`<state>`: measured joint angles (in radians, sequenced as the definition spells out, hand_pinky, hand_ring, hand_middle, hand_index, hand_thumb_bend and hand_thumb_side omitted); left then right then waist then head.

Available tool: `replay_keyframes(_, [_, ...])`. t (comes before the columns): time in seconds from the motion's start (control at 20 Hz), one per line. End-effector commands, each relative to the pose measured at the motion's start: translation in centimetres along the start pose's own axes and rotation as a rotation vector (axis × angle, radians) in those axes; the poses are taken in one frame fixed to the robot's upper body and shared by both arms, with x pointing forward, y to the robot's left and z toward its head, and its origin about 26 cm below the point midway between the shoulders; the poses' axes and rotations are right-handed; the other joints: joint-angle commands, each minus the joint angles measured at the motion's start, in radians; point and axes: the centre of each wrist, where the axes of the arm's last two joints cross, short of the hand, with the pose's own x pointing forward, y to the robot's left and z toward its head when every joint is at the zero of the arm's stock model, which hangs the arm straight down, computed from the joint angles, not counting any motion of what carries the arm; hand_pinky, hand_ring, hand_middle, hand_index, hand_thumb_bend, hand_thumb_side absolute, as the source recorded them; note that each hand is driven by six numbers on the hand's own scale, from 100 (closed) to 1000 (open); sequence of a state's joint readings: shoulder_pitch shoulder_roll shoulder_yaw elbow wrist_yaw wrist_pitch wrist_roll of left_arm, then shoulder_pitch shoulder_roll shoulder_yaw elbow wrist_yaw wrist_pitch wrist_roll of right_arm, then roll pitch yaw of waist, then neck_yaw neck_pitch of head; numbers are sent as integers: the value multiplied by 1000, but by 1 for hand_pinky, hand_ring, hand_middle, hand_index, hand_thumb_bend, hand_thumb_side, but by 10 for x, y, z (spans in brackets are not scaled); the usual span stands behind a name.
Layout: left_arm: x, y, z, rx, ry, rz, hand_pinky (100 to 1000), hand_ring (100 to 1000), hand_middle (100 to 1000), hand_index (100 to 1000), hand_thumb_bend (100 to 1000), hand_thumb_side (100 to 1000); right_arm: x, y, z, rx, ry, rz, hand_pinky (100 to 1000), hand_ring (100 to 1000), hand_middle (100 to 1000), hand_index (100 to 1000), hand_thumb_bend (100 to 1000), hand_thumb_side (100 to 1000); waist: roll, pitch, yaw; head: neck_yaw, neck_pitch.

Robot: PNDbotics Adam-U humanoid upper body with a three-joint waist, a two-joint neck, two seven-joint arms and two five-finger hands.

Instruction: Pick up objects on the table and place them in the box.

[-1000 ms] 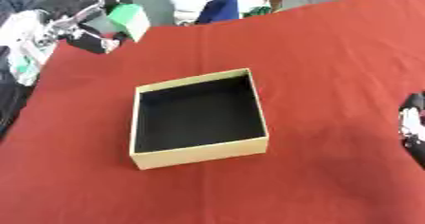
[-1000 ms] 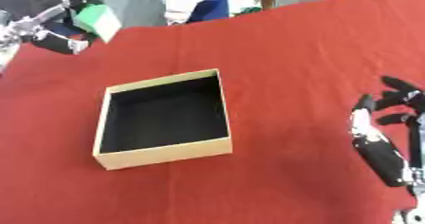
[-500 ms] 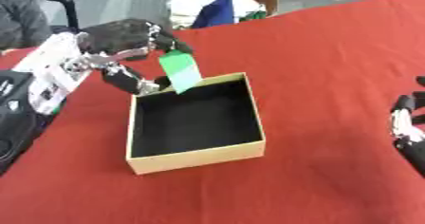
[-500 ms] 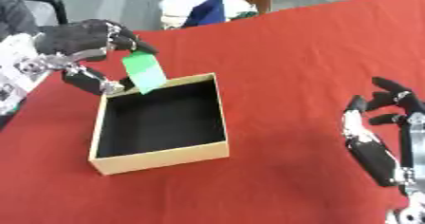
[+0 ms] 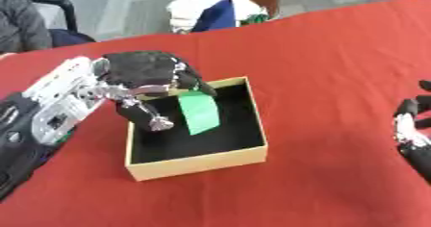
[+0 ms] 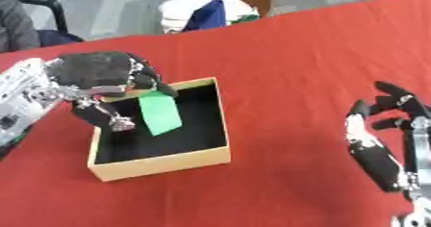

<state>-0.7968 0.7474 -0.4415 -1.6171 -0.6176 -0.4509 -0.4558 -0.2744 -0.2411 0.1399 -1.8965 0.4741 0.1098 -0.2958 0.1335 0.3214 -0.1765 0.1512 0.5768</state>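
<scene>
The left hand [image 5: 147,74] pinches the top edge of a small green block, which hangs over the open, black-lined tan cardboard box [image 5: 202,161] on the red tablecloth [image 5: 336,53]. It looks light and solid. The right hand [image 6: 383,144] rests idle with fingers spread at the lower right.

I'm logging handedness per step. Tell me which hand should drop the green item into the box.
Left. The left hand already pinches the green item over the open box. The right hand rests open at the lower right, away from the box.
</scene>
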Motion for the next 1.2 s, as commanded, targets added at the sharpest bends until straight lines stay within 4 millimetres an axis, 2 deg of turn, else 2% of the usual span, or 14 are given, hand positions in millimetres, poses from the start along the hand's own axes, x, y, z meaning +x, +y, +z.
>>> replay_keyframes(0.05, [-4, 9, 8, -27, 48, -32, 721, 671, 623, 790, 194, 100, 6, -3, -4, -9, -29, 3, 528, 778, 500, 830, 100, 505, -10, -15, 3, -4, -15])
replay_keyframes(0.25, [-10, 3, 10, -21, 121, -46, 725, 680, 635, 796, 219, 100, 6, -3, -4, -9, -29, 2, 528, 778, 502, 830, 100, 504, -12, -14, 5, -6, -19])
replay_keyframes(0.4, [-14, -5, 10, -43, 154, -60, 752, 721, 691, 825, 267, 102, 6, -3, -5, -10, -30, 1, 528, 778, 503, 830, 100, 504, -14, -13, 5, -6, -23])
replay_keyframes(0.45, [-15, -8, 9, -53, 158, -64, 761, 733, 708, 835, 290, 129, 6, -3, -5, -10, -29, 1, 528, 778, 503, 830, 100, 505, -14, -13, 5, -6, -23])
replay_keyframes(0.55, [-15, -11, 10, -76, 157, -70, 785, 764, 750, 860, 406, 272, 6, -3, -5, -12, -29, 1, 528, 778, 503, 830, 100, 505, -14, -12, 5, -6, -25])
replay_keyframes(0.65, [-15, -12, 12, -86, 157, -82, 813, 795, 788, 881, 560, 423, 6, -3, -5, -13, -29, 1, 528, 779, 504, 831, 100, 506, -15, -11, 5, -7, -27])
replay_keyframes(0.85, [-12, -6, 26, -38, 188, -93, 828, 814, 810, 893, 636, 521, 6, -3, -5, -16, -27, 0, 528, 779, 504, 831, 100, 508, -16, -9, 8, -9, -32])
replay_keyframes(0.95, [-9, 1, 35, 25, 215, -92, 828, 814, 811, 894, 618, 524, 6, -4, -5, -19, -26, 0, 528, 779, 505, 831, 100, 507, -17, -7, 10, -9, -33])
replay_keyframes(1.0, [-7, 6, 41, 77, 235, -85, 816, 800, 798, 888, 511, 509, 6, -4, -5, -21, -26, 0, 528, 779, 505, 831, 100, 507, -18, -7, 12, -10, -34])
replay_keyframes(1.15, [2, 19, 62, 320, 307, -18, 796, 779, 776, 877, 358, 475, 6, -4, -5, -29, -23, 0, 528, 779, 505, 831, 100, 508, -21, -5, 19, -14, -35])
replay_keyframes(1.2, [5, 22, 68, 425, 329, 19, 778, 762, 757, 865, 266, 448, 6, -5, -5, -31, -21, 0, 528, 779, 505, 831, 100, 509, -23, -4, 22, -16, -35])
